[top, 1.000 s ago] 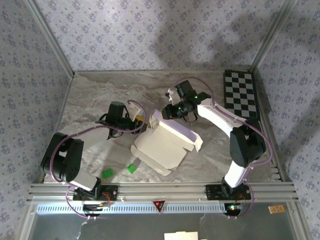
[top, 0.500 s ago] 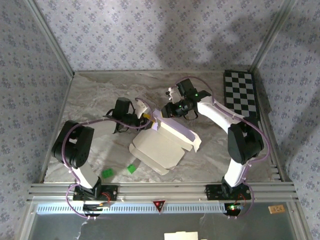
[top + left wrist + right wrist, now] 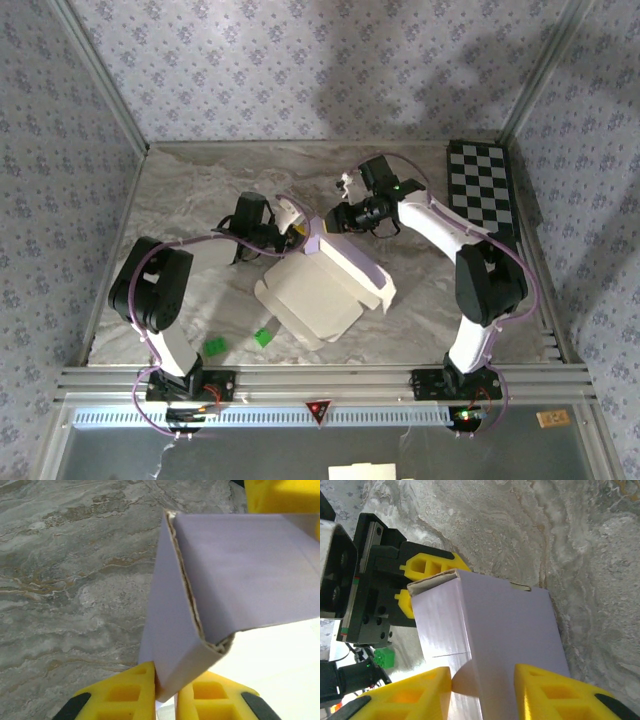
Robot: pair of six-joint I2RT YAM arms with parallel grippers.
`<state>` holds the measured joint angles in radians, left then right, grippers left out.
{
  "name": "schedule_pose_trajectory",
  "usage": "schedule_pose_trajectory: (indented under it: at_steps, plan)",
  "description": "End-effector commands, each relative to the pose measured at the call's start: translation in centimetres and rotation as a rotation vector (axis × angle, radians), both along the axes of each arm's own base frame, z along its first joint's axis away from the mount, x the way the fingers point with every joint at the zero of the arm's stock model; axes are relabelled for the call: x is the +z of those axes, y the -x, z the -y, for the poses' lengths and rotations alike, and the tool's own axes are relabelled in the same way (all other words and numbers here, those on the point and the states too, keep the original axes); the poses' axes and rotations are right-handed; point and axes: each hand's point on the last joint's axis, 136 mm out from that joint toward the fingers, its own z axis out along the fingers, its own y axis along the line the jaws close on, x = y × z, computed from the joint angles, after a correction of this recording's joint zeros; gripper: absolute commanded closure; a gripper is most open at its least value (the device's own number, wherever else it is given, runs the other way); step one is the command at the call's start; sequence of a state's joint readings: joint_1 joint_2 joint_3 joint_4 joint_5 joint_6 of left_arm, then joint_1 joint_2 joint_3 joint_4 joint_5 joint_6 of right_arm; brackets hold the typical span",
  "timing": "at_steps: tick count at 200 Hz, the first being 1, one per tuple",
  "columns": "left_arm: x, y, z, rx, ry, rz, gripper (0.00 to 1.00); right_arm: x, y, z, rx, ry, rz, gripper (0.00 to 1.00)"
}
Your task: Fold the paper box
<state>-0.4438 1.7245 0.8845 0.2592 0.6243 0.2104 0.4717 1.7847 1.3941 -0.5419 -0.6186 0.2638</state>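
You are looking down on a marbled grey table [image 3: 190,200] with the paper box [image 3: 325,295] near its middle. It is a pale, shallow carton lying askew, with one long wall raised along its far side, lilac on its outer face. Your left claw [image 3: 166,682] reaches in from the left to the box's far left corner. In its wrist view the two yellow fingers are pressed together on the lower tip of a folded corner flap (the raw cardboard edge shows along the crease). Your right claw [image 3: 482,677] comes in from the far right to that same raised wall, just beside the left claw. Its yellow fingers stand spread, one on each side of a fold in the wall. One finger touches the card; whether the other presses it cannot be told. Two small green blocks [image 3: 215,347] lie near the front left edge, apart from the box. A checkerboard [image 3: 482,190] sits at the far right.
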Motion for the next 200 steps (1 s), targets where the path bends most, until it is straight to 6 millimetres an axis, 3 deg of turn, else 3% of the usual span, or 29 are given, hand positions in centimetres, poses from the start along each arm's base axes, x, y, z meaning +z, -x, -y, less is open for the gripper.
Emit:
schedule_pose_trajectory:
  at_steps: [1,65,114,146,200]
  plan:
    - [-1.0,0.9,0.6,-0.013,-0.007,-0.019,0.87,-1.3,0.6,-0.2,0.004,0.014,-0.059,0.59]
    - [-1.2,-0.6,-0.9,0.149,-0.048,0.038,1.0,-1.8,0.9,-0.3,0.001,0.022,-0.072,0.57]
    - [-1.6,-0.8,-1.8,0.267,-0.08,0.073,1.0,-2.1,1.1,-0.6,0.005,0.028,-0.081,0.59]
    - [-1.6,-1.0,-1.3,0.262,-0.051,0.065,0.72,-2.1,1.1,-0.9,0.014,0.025,-0.081,0.6]
    - [-1.7,-2.5,0.5,0.241,0.011,0.042,0.69,-2.3,1.2,-1.1,0.02,0.024,-0.085,0.6]
